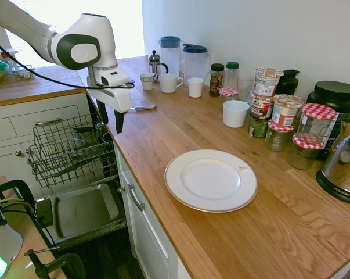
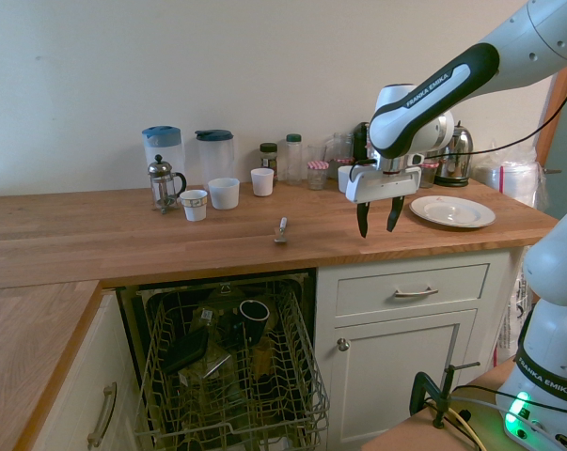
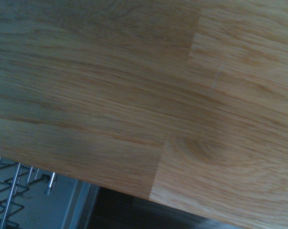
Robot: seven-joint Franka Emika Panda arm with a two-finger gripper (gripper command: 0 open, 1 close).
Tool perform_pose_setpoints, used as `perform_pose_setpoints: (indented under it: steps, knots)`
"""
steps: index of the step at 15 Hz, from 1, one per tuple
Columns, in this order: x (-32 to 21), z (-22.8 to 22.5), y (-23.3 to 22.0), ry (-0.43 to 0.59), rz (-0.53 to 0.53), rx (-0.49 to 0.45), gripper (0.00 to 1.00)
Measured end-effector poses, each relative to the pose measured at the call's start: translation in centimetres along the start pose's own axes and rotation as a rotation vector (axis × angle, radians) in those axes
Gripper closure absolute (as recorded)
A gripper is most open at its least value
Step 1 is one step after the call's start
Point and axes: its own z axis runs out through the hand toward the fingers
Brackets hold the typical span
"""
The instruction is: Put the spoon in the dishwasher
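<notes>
While my gripper (image 2: 378, 233) hangs spread and empty, the spoon (image 2: 281, 233) lies at nine o'clock from it in the second exterior view.
It rests flat on the wooden counter (image 2: 377, 246), behind the edge above the open dishwasher (image 2: 307, 395); its thin handle points near twelve o'clock, its bowl near six. I see it as slim, silvery and shiny.

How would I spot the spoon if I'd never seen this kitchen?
Find the open dishwasher rack under the wooden counter. On the counter just above it, near the front edge, lies a small, slim spoon. It is shiny metal and lies by itself, in front of the white cups standing farther back.
</notes>
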Motion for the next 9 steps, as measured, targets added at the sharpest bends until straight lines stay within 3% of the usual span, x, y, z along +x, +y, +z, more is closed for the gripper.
perform_pose_setpoints:
  steps: [4, 9]
  knots:
    - [0.5, -1.1, -0.4, -0.008, 0.04, 0.011, 0.0]
    - [2.0, -4.0, -3.6, -0.086, 0.28, 0.083, 0.0]
